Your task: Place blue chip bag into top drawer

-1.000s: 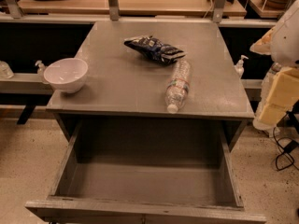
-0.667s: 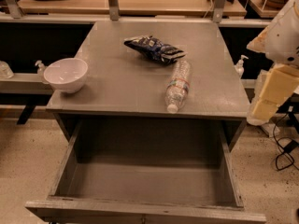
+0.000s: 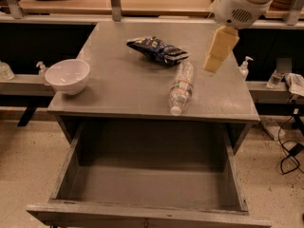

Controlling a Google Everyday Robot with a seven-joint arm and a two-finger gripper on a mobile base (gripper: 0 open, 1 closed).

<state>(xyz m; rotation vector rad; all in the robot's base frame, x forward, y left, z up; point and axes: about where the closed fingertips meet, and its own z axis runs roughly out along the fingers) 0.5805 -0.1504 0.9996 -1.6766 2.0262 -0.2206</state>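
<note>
The blue chip bag (image 3: 156,50) lies crumpled on the grey table top (image 3: 118,91), toward the back centre. The top drawer (image 3: 142,215) is pulled fully open below the table's front edge, and nothing shows inside it. My gripper (image 3: 218,49) hangs from the white arm at the upper right. It is above the table's right side, right of the bag and of the bottle's far end, and touches nothing.
A clear plastic water bottle (image 3: 181,87) lies on its side between the bag and the table's front edge. A white bowl (image 3: 68,75) stands at the table's left edge. Small dispenser bottles (image 3: 244,66) sit on side shelves. Cables (image 3: 289,151) lie on the floor at the right.
The arm has swung in from the right edge of view, leftward over the table's right side, closer to the bag. The bag, bottle, bowl and drawer have not moved.
</note>
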